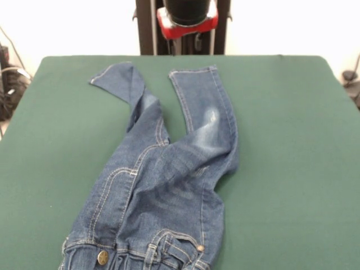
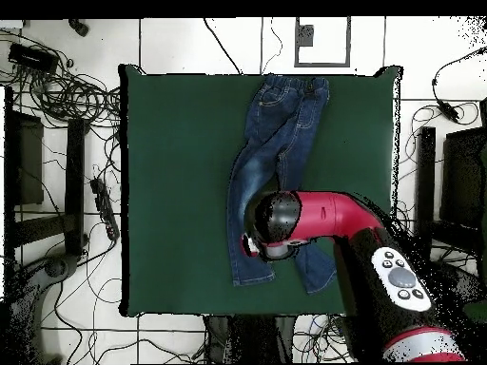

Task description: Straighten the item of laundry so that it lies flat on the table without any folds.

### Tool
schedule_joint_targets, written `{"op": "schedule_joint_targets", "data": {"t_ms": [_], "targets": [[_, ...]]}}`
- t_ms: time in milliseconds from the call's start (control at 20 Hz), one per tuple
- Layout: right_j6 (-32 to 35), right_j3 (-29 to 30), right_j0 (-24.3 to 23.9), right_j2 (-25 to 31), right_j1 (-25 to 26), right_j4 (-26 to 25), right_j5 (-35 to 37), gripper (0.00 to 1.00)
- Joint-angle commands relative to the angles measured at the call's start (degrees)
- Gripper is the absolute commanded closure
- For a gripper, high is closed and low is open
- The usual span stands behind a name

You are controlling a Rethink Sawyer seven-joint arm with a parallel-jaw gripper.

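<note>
- Table (image 1: 292, 169): large rectangular top covered in dark green felt-like cloth; its near edge is cut off at the bottom of the front view, while all four edges are seen from overhead.
- Jeans (image 1: 169, 185): small blue denim pair with tan stitching, laid on the table left of centre in the front view. The gathered waistband is cut off by the bottom edge there. The left leg is folded over near its hem; the right leg is bent at the thigh, where a faded whitish patch is seen. In the overhead view part of the legs is hidden beneath the arm.
- Metal button (image 1: 102, 257): round and brass-coloured, at the waistband; any lettering on it is too small to be read.
- Arm (image 2: 319, 217): red and black, with a rounded black head, seen above the jeans legs from overhead.
- Gripper: hidden beneath the arm's head; whether it is spread or pressed together cannot be told.
</note>
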Motion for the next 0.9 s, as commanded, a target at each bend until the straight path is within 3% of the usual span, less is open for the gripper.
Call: {"op": "schedule_joint_targets", "data": {"t_ms": [50,600,900], "targets": [[4.8,5.8,3.6,0.4,6.5,-2.9,-8.8,0.00],[6.6,3.7,5.7,-2.8,12.7,-5.5,-18.4,0.00],[6.6,1.8,6.7,-4.9,16.6,-6.3,-19.5,0.00]]}}
